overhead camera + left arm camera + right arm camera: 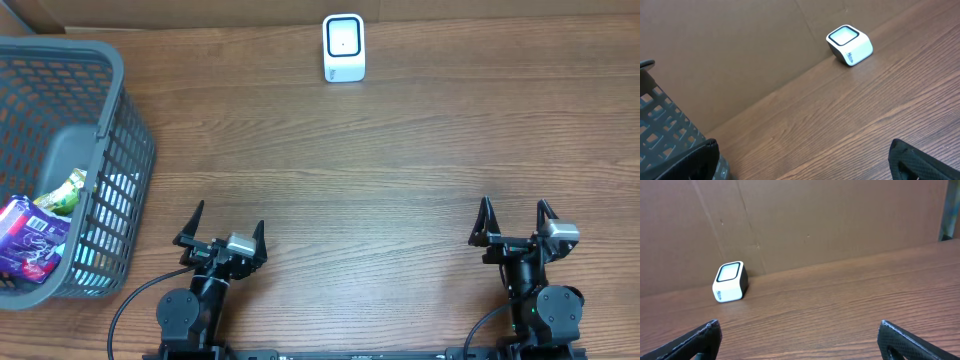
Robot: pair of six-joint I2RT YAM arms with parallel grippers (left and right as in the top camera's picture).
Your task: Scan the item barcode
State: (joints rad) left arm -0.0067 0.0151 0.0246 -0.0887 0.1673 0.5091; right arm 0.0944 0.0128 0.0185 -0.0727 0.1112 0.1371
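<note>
- Overhead: found grey basket [118,110] at left edge of wooden table [400,160], with purple packet [30,240] and green packet [62,192] inside, side by side.
- Spotted white scanner [343,47] at far edge, about centre, well apart from basket and both arms.
- Noted left gripper [228,218] near front edge, just right of basket, spread wide, gripping nothing.
- Noted right gripper [514,206] at front right, likewise spread wide, empty.
- Left wrist: seen scanner upper right against brown cardboard wall [740,50], basket corner lower left.
- Right wrist: seen scanner left of centre, window tilted upward.
</note>
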